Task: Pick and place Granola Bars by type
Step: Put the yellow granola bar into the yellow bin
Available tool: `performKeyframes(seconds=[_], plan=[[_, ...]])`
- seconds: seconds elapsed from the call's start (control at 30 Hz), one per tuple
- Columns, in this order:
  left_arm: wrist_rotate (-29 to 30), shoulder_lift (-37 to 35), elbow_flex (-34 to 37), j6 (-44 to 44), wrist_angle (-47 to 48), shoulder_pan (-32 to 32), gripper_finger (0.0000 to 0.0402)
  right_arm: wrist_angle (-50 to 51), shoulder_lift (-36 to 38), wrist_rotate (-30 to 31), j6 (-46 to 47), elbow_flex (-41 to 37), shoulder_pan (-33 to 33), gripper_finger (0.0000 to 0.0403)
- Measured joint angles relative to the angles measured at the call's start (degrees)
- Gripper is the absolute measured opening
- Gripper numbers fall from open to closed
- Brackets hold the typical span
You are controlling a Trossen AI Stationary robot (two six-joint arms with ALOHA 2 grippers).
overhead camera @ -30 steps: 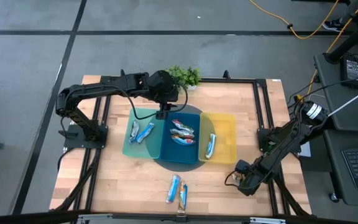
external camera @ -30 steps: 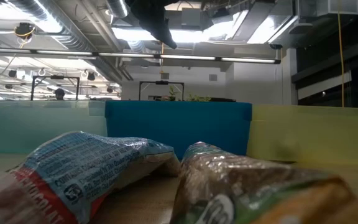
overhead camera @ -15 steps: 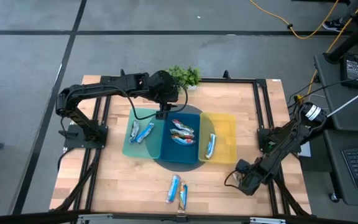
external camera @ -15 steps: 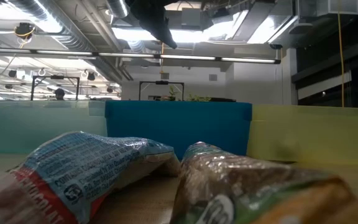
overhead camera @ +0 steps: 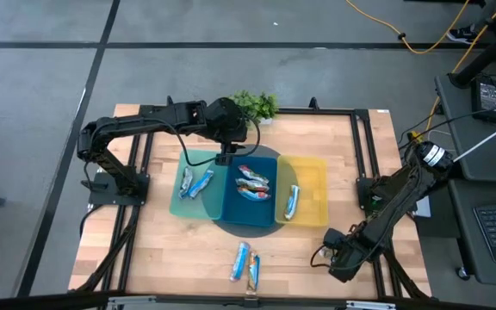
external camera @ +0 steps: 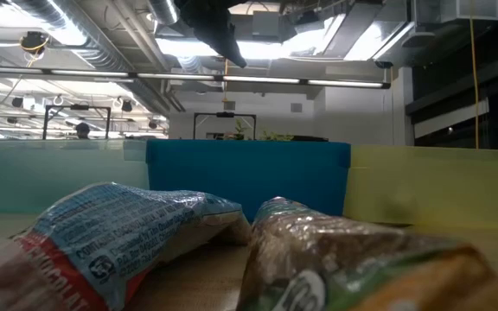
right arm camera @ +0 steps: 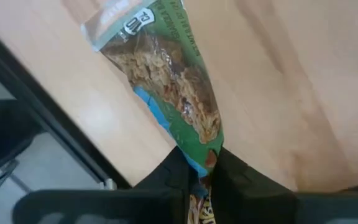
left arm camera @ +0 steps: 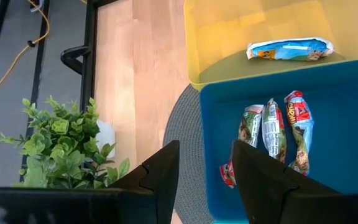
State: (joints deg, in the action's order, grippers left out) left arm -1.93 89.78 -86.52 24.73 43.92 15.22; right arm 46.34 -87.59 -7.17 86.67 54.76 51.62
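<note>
My right gripper [overhead camera: 334, 258] is low over the table's near right corner, shut on a green-wrapped granola bar [right arm camera: 166, 81] that shows clearly only in the right wrist view. My left gripper [overhead camera: 224, 158] hangs open above the far edge of the blue bin [overhead camera: 229, 202], with nothing between its fingers. Two bars [overhead camera: 194, 182] lie in the teal bin, three [overhead camera: 253, 182] in the blue bin and one [overhead camera: 292, 202] in the yellow bin [overhead camera: 315, 185]. Two more bars [overhead camera: 246, 263] lie on the wood by the near edge. My right gripper pinches the green bar nearer its middle between its two fingers. The bar runs out on both sides of the fingertips, over the wooden table top. Whether it is lifted clear or lies on the wood, I cannot tell.
A small green potted plant [overhead camera: 255, 104] stands at the far edge behind the bins. A round grey mat [overhead camera: 246, 228] lies under the bins. Black frame rails [overhead camera: 364, 164] run along the table's sides. Bare wood lies to the bins' near left and near right.
My right gripper has moved a little toward the table's near edge at the near right corner. My left arm, the bins and the bars in them have stayed still.
</note>
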Motion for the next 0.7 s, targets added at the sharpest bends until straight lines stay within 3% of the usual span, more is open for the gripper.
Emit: performKeyframes(seconds=[0.43,0.7], plan=[[0.0,0.0,0.0,3.1,-0.5,0.0,0.0139,23.3,0.6,13.8,-0.2,17.5,-4.2,0.0045],[-0.1,0.0,0.0,3.6,-2.5,0.0,0.0139,25.4,9.9,19.6,-3.9,20.1,-9.8,0.0045]])
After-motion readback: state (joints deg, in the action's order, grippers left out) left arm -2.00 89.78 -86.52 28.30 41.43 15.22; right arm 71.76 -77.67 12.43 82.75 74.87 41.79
